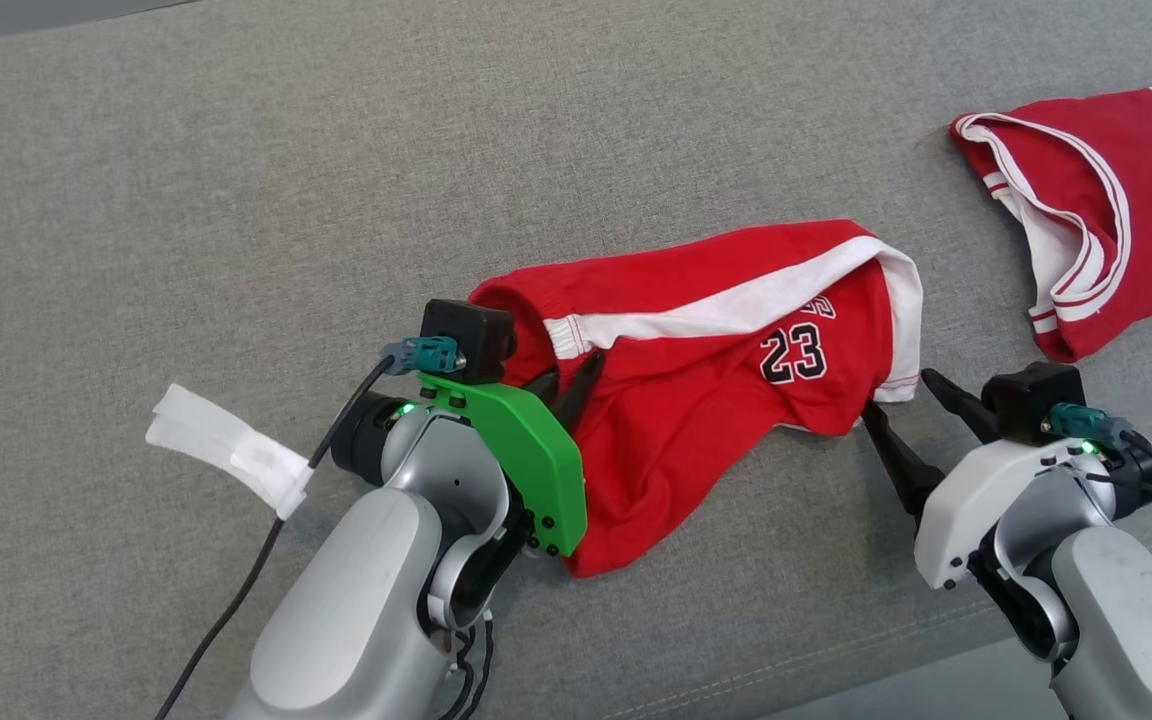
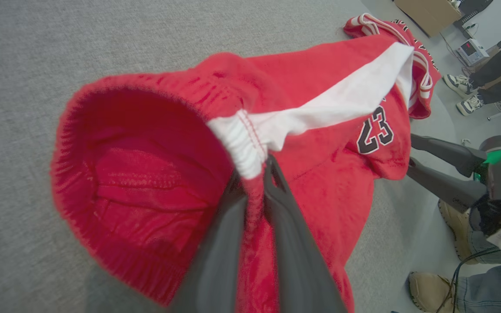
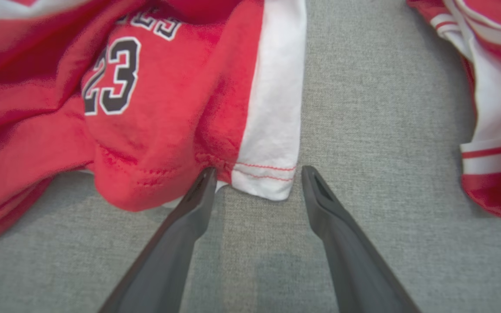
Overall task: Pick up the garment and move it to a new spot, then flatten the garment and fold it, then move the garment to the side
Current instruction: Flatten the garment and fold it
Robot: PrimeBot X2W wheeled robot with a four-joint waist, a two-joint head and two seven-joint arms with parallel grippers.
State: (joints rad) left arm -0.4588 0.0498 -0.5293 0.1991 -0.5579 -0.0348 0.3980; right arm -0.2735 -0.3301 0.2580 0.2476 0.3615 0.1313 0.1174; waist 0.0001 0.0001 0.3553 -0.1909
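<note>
The garment [image 1: 696, 330] is a pair of red shorts with a white side stripe and the number 23, lying crumpled on the grey fabric surface [image 1: 236, 200]. My left gripper [image 1: 566, 375] is at its left end, shut on the elastic waistband. In the left wrist view the two dark fingers [image 2: 285, 204] pinch the waistband of the garment [image 2: 320, 87] where the stripe meets it. My right gripper [image 1: 898, 392] stands open at the right leg hem. In the right wrist view the garment [image 3: 155, 121] ends with its white hem corner between the spread tips of that gripper [image 3: 258, 171].
A red and white jersey [image 1: 1106, 200] lies at the far right, also seen as a jersey [image 3: 494, 65] beside the right fingers. White tape [image 1: 226, 450] wraps the left arm's cable. A person's shoes [image 2: 468, 104] stand beyond the surface's edge.
</note>
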